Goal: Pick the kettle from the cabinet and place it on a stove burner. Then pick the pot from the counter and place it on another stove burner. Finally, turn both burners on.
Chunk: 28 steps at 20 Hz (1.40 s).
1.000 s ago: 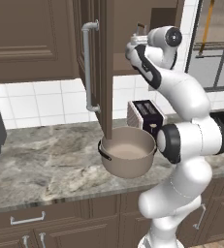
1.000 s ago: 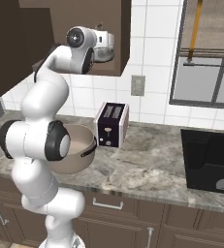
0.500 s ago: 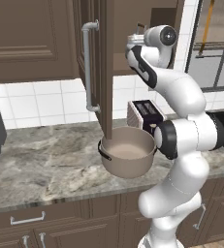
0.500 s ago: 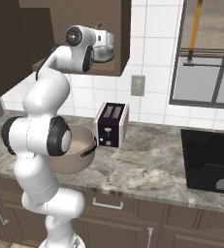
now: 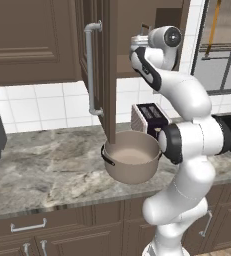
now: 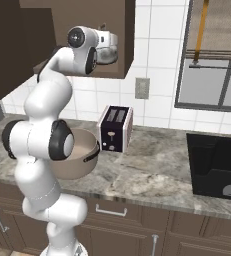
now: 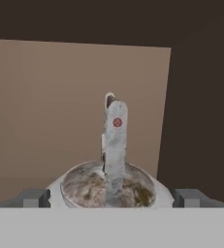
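- Gripper [image 7: 113, 197] jaws are spread wide at the bottom of the hand view, one fingertip [image 7: 33, 197] at lower left and one at lower right, with the kettle [image 7: 111, 186] between them; whether they touch it I cannot tell.
- Kettle handle rises upright at centre frame.
- Cabinet [image 5: 137, 65] stands open at upper centre of the left base view, its door edge-on.
- Pot [image 5: 131, 160] sits on the counter [image 5: 42, 170] at centre.
- Toaster [image 6: 115, 128] stands just right of the pot in the right base view.
- Stove [image 6: 217, 165] lies at far right.
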Tool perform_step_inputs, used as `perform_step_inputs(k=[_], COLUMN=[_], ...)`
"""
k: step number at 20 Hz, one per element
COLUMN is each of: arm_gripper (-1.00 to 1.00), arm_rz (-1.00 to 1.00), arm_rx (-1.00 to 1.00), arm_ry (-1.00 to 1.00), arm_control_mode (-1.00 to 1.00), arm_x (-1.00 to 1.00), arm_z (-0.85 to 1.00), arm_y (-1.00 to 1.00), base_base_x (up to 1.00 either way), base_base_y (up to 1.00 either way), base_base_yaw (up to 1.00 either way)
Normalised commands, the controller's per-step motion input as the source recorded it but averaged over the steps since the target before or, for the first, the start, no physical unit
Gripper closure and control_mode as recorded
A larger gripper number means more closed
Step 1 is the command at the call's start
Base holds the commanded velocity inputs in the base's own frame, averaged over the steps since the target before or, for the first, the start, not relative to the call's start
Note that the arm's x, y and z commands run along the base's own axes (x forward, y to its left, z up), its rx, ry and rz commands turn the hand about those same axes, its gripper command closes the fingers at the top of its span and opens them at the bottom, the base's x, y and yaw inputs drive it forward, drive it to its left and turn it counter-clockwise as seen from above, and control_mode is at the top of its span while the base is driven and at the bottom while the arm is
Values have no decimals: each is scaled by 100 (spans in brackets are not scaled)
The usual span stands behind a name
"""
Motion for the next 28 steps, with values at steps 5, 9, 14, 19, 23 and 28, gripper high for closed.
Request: perform_step_inputs(k=[5, 9, 14, 19, 23, 28], arm_gripper=[-100, -100, -100, 100, 100, 100], arm_rz=[0, 0, 0, 0, 0, 0], arm_rx=[0, 0, 0, 0, 0, 0], arm_ry=[0, 0, 0, 0, 0, 0], arm_control_mode=[-100, -100, -100, -100, -100, -100], arm_x=[15, 14, 14, 3, 0, 0], arm_z=[0, 0, 0, 0, 0, 0], arm_y=[0, 0, 0, 0, 0, 0], base_base_x=[0, 0, 0, 0, 0, 0], base_base_y=[0, 0, 0, 0, 0, 0], base_base_yaw=[0, 0, 0, 0, 0, 0])
